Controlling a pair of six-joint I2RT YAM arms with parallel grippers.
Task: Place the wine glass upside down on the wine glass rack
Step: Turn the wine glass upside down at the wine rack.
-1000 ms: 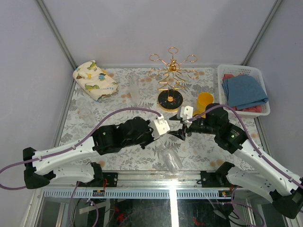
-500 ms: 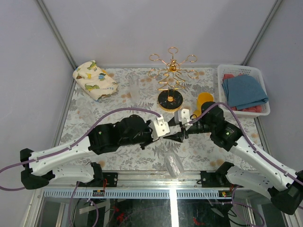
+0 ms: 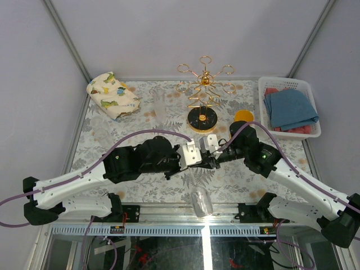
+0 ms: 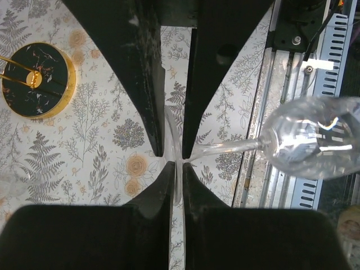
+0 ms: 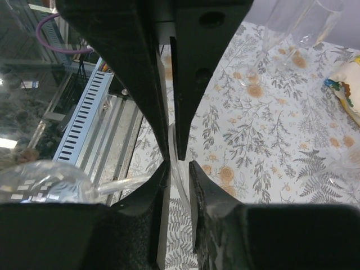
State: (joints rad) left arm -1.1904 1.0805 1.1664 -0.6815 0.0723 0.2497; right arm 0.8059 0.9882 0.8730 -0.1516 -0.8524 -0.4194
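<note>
The clear wine glass (image 3: 201, 201) lies level above the table's near edge, bowl (image 4: 315, 143) toward the arms' bases. My left gripper (image 3: 203, 162) is shut on the glass's thin round foot, seen edge-on between its tips (image 4: 176, 169). My right gripper (image 3: 210, 159) faces it from the opposite side. In the right wrist view its jaws (image 5: 179, 166) stand narrowly apart around the same foot, with a slim gap still showing. The gold wine glass rack (image 3: 203, 84) stands at the back centre on its black gold-rimmed base (image 4: 36, 79), apart from both grippers.
A yellow cup (image 3: 243, 116) sits right of the rack. A white basket (image 3: 264, 90) with blue cloths is at the far right. A patterned cloth (image 3: 112, 94) lies at the back left, and clear flute glasses (image 3: 160, 107) stand left of the rack. A metal rail (image 4: 332, 50) runs along the near edge.
My right gripper has moved left to meet the left one, and its jaws have narrowed around the glass's foot. The left gripper keeps its hold; the bowl has shifted slightly left.
</note>
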